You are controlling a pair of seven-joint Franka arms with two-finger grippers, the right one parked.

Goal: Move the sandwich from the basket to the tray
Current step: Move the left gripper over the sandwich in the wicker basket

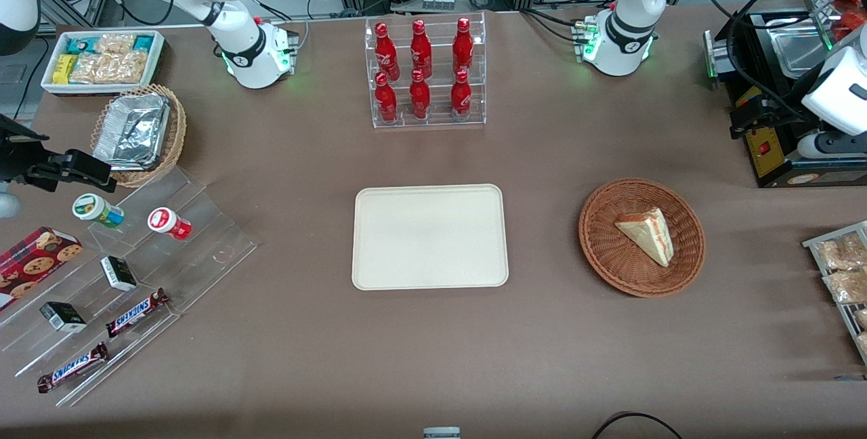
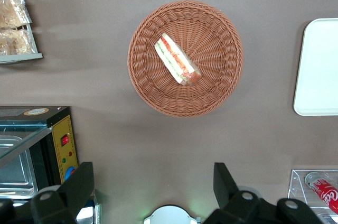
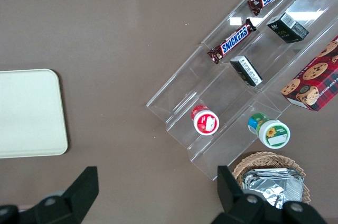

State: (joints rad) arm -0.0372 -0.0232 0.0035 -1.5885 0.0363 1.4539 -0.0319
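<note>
the white bin of packaged snacks (image 1: pixel 101 59) sits toward the parked arm's end of the table, with the foil-lined wicker basket (image 1: pixel 139 134) just nearer the front camera. nearer still, a clear stepped stand (image 1: pixel 129 290) carries a green-lidded cup (image 1: pixel 97 210), a red-lidded cup (image 1: pixel 168 223), small dark boxes and two snickers bars (image 1: pixel 137 311), with a cookie box (image 1: pixel 34 263) beside it. mid-table, a clear rack of red bottles (image 1: pixel 424 72) stands farther from the front camera than the tray (image 1: pixel 429 236), which lies flat with nothing on it. the basket (image 1: pixel 641 236) rests on the brown table (image 1: pixel 542 344) toward the working arm's end, apart from the tray. the sandwich (image 1: pixel 648 233) lies inside the basket on its woven floor, filling edge showing red, orange and green in the left wrist view (image 2: pixel 177 59). the gripper (image 2: pixel 153 187) hangs high above the table, away from the basket, its fingers (image 2: pixel 79 186) spread wide apart and holding nothing. a wire shelf of bagged snacks (image 1: pixel 843 276) sits at the working arm's end.
</note>
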